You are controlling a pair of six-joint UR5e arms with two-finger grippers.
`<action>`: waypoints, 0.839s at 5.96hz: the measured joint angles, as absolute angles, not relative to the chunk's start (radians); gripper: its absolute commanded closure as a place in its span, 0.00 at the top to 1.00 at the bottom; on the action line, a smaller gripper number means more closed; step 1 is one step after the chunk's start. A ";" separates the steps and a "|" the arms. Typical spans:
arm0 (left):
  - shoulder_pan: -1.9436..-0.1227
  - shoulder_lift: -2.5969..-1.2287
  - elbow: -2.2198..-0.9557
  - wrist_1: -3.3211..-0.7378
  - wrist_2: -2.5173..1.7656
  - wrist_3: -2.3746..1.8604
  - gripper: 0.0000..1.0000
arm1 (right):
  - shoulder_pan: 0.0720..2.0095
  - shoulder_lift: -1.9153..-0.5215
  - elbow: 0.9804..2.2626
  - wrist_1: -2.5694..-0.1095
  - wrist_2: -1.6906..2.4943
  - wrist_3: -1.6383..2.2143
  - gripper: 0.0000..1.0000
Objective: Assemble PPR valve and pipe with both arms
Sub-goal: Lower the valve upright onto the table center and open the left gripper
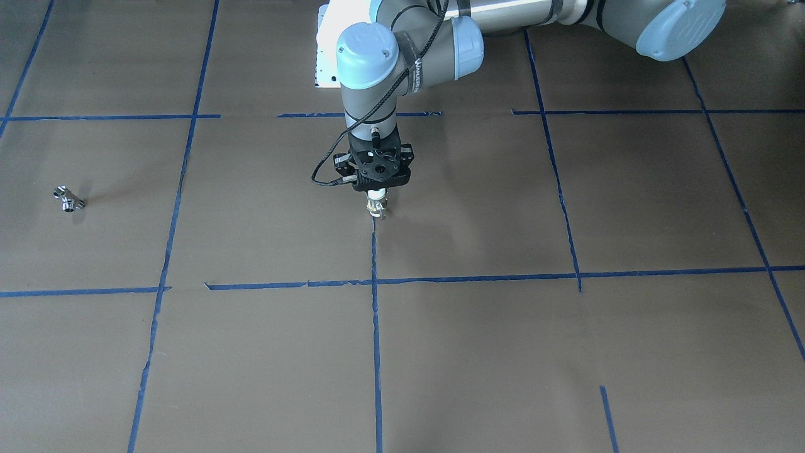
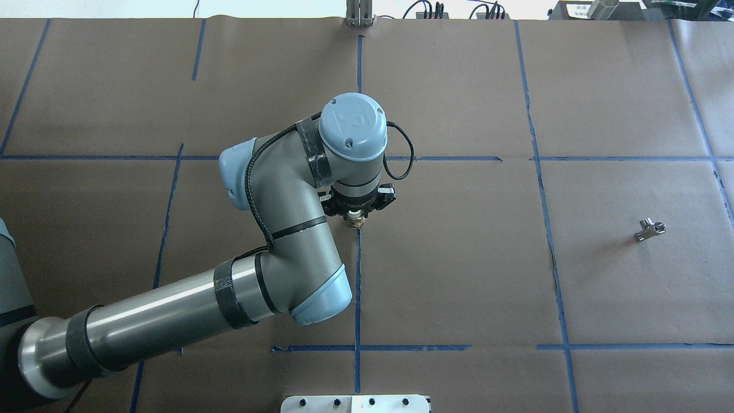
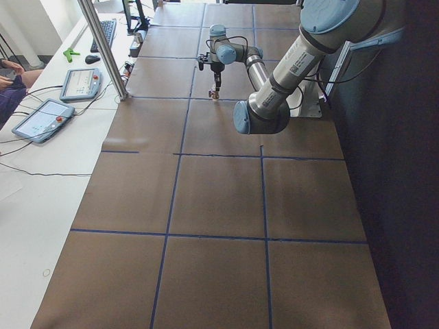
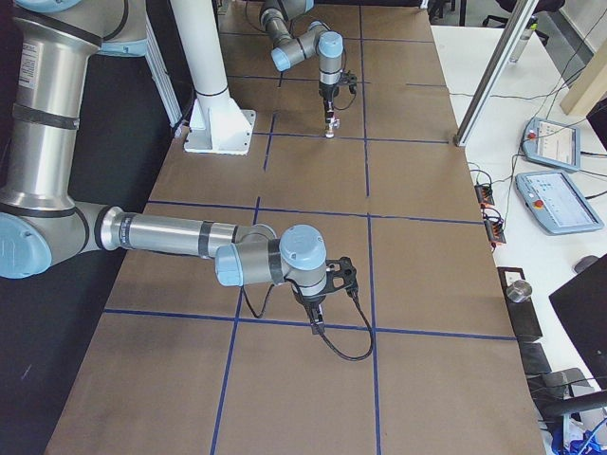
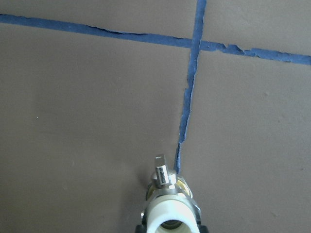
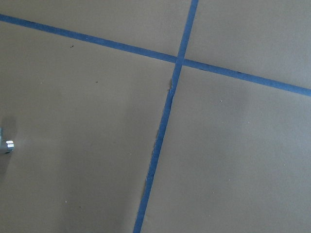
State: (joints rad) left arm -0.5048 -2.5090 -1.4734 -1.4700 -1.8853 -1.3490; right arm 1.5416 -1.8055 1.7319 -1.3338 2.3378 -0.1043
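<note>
Contact is confirmed at the left gripper [image 1: 376,194], which points straight down near the centre of the table [image 1: 503,352], clenched on the upper end of the PPR valve [image 1: 376,206]; the valve hangs upright over a blue tape line [image 1: 376,251]. Well apart to its right, the pipe [image 2: 651,229] lies on the brown surface. Farther right, the right gripper [image 4: 316,320] hangs low over the table; whether it is released or clenched cannot be told.

the desk [image 2: 459,269] is covered in flat brown paper; blue tape lines [image 2: 357,287] divide it into large rectangles, torn and gapped in places; a white base plate [image 2: 355,404] sits at its robot-side edge; the pipe [image 2: 651,229] lies on the paper, well out from that plate toward the robot's right, touching no tape line
</note>
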 measured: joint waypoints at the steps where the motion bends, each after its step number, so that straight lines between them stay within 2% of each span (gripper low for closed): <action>1: -0.505 -2.508 -1.469 -1.489 -1.885 -1.351 0.70 | 1.542 -1.806 1.732 -1.334 2.337 -0.104 1.00; 2: -0.504 -2.508 -1.463 -1.508 -1.885 -1.353 0.82 | 1.542 -1.806 1.732 -1.334 2.337 -0.104 1.00; 3: -0.504 -2.506 -1.459 -1.517 -1.885 -1.355 0.88 | 1.542 -1.806 1.732 -1.335 2.337 -0.104 1.00; 4: -0.503 -2.503 -1.458 -1.519 -1.885 -1.355 1.00 | 1.542 -1.805 1.732 -1.335 2.337 -0.104 1.00; 5: -0.503 -2.498 -1.461 -1.520 -1.885 -1.354 1.00 | 1.542 -1.805 1.732 -1.335 2.338 -0.104 1.00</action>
